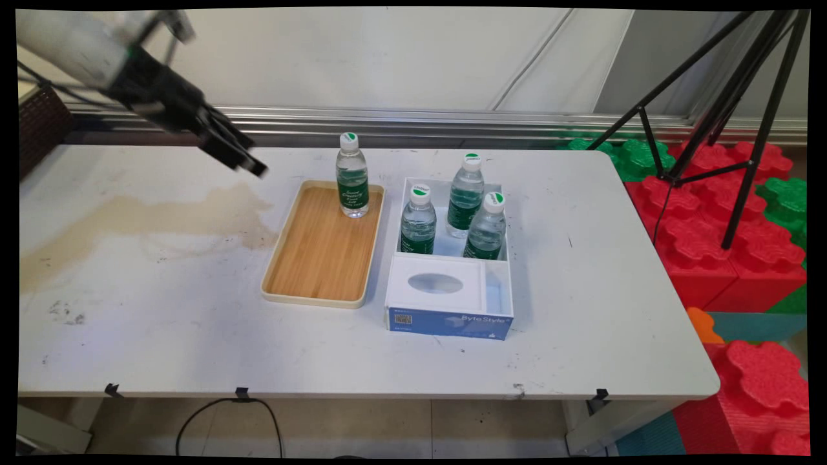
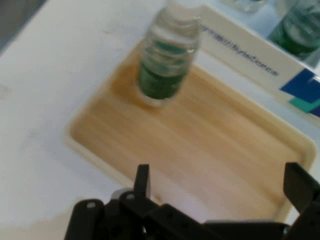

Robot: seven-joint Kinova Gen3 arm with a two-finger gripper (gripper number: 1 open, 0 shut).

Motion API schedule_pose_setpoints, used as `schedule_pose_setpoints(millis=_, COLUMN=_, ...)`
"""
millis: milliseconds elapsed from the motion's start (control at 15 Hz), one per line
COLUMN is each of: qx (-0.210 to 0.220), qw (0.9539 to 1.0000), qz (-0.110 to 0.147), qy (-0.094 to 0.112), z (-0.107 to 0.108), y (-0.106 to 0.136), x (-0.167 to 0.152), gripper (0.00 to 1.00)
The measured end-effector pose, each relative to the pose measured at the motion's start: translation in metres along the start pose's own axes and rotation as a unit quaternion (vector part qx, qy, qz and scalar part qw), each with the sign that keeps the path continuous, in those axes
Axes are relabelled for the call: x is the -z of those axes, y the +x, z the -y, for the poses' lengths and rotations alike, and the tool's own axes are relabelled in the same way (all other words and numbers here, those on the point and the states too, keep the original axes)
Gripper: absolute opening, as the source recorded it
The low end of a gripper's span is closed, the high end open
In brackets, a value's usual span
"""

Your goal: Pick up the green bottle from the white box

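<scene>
My black gripper [image 1: 249,161] hangs above the table's far left, left of the wooden tray [image 1: 303,271]. In the hand view the gripper [image 2: 220,180] stands open with nothing between its fingers, and the tray [image 2: 210,150] lies below it. One water bottle [image 1: 352,175] with a green label and white cap stands upright at the tray's far end, and the same bottle [image 2: 167,55] shows ahead of the fingers. Three more bottles [image 1: 418,221] [image 1: 465,196] [image 1: 486,227] stand in the white box [image 1: 452,303] to the tray's right.
A brownish stain [image 1: 148,216] spreads over the table's left part. The white and blue box has a lidded front section with an oval opening [image 1: 435,283]. A black tripod [image 1: 730,116] and red and green foam blocks [image 1: 723,219] stand off the table's right end.
</scene>
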Motion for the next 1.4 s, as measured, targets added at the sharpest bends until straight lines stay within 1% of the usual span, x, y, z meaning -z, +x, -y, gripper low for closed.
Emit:
schedule_pose_setpoints(millis=67, qx=0.005, qw=0.9999, qz=-0.001, qy=-0.009, z=-0.01, y=-0.002, x=-0.014, gripper=1.0)
schedule_pose_setpoints(millis=200, qx=0.002, qw=0.9994, qz=-0.018, qy=-0.029, z=-0.029, y=-0.003, x=-0.033, gripper=1.0)
schedule_pose_setpoints(millis=333, qx=-0.004, qw=0.9986, qz=-0.03, qy=-0.045, z=-0.046, y=-0.005, x=-0.051, gripper=1.0)
schedule_pose_setpoints(millis=400, qx=-0.006, qw=0.9982, qz=-0.033, qy=-0.05, z=-0.052, y=-0.006, x=-0.058, gripper=1.0)
schedule_pose_setpoints(millis=533, qx=-0.013, qw=0.9971, qz=-0.042, qy=-0.062, z=-0.07, y=-0.005, x=-0.078, gripper=1.0)
schedule_pose_setpoints(millis=600, qx=-0.018, qw=0.9966, qz=-0.048, qy=-0.064, z=-0.08, y=-0.004, x=-0.088, gripper=1.0)
schedule_pose_setpoints(millis=733, qx=-0.029, qw=0.996, qz=-0.054, qy=-0.064, z=-0.092, y=0.002, x=-0.103, gripper=1.0)
schedule_pose_setpoints(millis=1000, qx=-0.051, qw=0.9957, qz=-0.062, qy=-0.046, z=-0.118, y=0.016, x=-0.136, gripper=1.0)
schedule_pose_setpoints(millis=1200, qx=-0.062, qw=0.9952, qz=-0.064, qy=-0.041, z=-0.128, y=0.024, x=-0.153, gripper=1.0)
schedule_pose_setpoints(millis=1400, qx=-0.077, qw=0.9941, qz=-0.07, qy=-0.031, z=-0.135, y=0.034, x=-0.176, gripper=1.0)
